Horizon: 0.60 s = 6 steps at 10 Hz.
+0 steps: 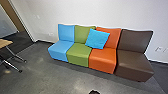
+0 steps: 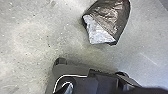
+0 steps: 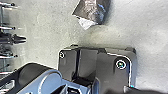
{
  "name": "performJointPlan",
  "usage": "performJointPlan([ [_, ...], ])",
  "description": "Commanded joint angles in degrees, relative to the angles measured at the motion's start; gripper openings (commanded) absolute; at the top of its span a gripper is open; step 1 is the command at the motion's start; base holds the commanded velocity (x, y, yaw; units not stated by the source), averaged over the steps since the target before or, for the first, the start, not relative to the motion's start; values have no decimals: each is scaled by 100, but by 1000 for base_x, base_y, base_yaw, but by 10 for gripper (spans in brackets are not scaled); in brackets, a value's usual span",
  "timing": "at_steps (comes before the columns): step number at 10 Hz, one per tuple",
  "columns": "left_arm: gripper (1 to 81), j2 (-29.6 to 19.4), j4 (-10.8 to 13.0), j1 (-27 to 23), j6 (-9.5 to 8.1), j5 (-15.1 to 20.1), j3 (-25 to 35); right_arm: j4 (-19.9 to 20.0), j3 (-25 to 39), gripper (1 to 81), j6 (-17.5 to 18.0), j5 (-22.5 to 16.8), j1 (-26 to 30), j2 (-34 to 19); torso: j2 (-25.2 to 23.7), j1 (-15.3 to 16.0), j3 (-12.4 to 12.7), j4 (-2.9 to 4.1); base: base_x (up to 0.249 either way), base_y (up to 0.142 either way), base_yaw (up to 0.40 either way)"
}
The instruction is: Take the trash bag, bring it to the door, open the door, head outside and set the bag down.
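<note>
Evidently, trash bag [image 2: 110, 20] on floor [image 2: 27, 42], apart from either claw, can't tell their state

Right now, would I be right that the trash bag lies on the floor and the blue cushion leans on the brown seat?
No: the head view shows the blue cushion leaning across the green seat and the orange seat. The trash bag does lie on the floor.

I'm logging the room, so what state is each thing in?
Dark, shiny plastic trash bag: resting on grey floor; cannot tell whether tied.
Row of blue, green, orange and brown seats: upright, side by side.
Bright blue square cushion: tilted, leaning on the seat backs.
Wood-topped table: standing, partly in view.
</note>
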Motion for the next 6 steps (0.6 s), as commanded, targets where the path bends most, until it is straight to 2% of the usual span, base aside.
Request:
performJointPlan([
  [1,811,-244,-110,-487,76,598,767,120,151,811,-2,-391,326,-315,-549,354,11,0,0,0,0],
  [3,811,-280,-119,-496,41,467,1488,128,142,811,-2,-391,334,-271,-922,586,-46,0,0,0,0],
  [4,811,-122,-102,-513,24,265,1490,128,142,811,7,-391,334,-280,-1115,706,-48,0,0,0,0],
  [6,811,221,-84,-627,-3,159,1253,128,125,811,7,-382,334,-306,-1513,955,-48,0,0,0,0],
])
